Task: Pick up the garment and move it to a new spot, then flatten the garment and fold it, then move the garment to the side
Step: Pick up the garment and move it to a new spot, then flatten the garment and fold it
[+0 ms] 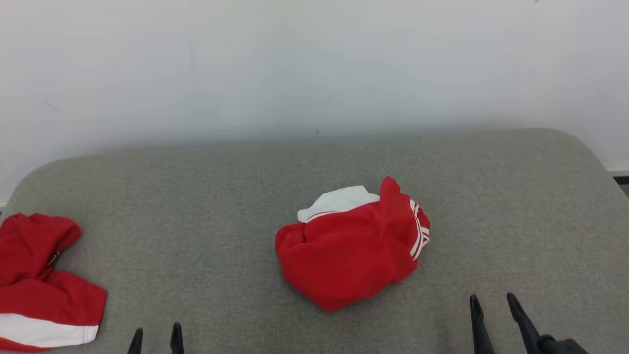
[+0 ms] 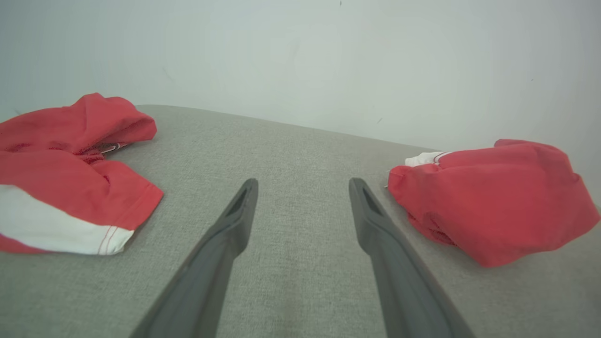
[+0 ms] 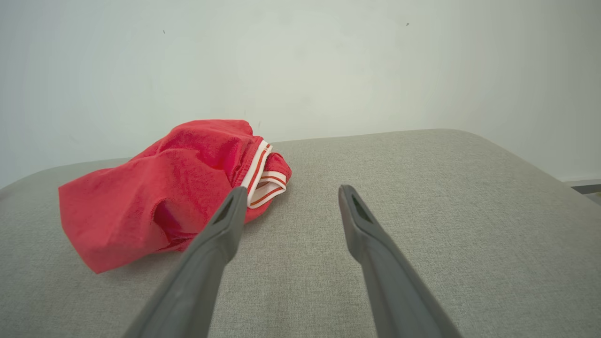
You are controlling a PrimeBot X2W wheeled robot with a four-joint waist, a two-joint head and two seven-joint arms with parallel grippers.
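Observation:
The garment (image 1: 349, 250) is a crumpled red heap with a white panel and a red-and-white striped trim, lying in the middle of the grey fabric surface (image 1: 196, 196). My left gripper (image 1: 156, 332) stands open at the bottom left, well apart from it. In the left wrist view the garment (image 2: 493, 202) lies just right of my open left gripper (image 2: 303, 183), which has bare fabric between its fingers. My right gripper (image 1: 492, 296) is open at the lower right, holding nothing. In the right wrist view the garment (image 3: 159, 192) sits left of the right gripper (image 3: 292, 188).
A second red and white garment (image 1: 39, 290) lies bunched at the left edge of the surface, also seen as the garment (image 2: 61, 173) left of my left fingers. A pale wall (image 1: 314, 64) stands behind. The surface rounds off at its far corners.

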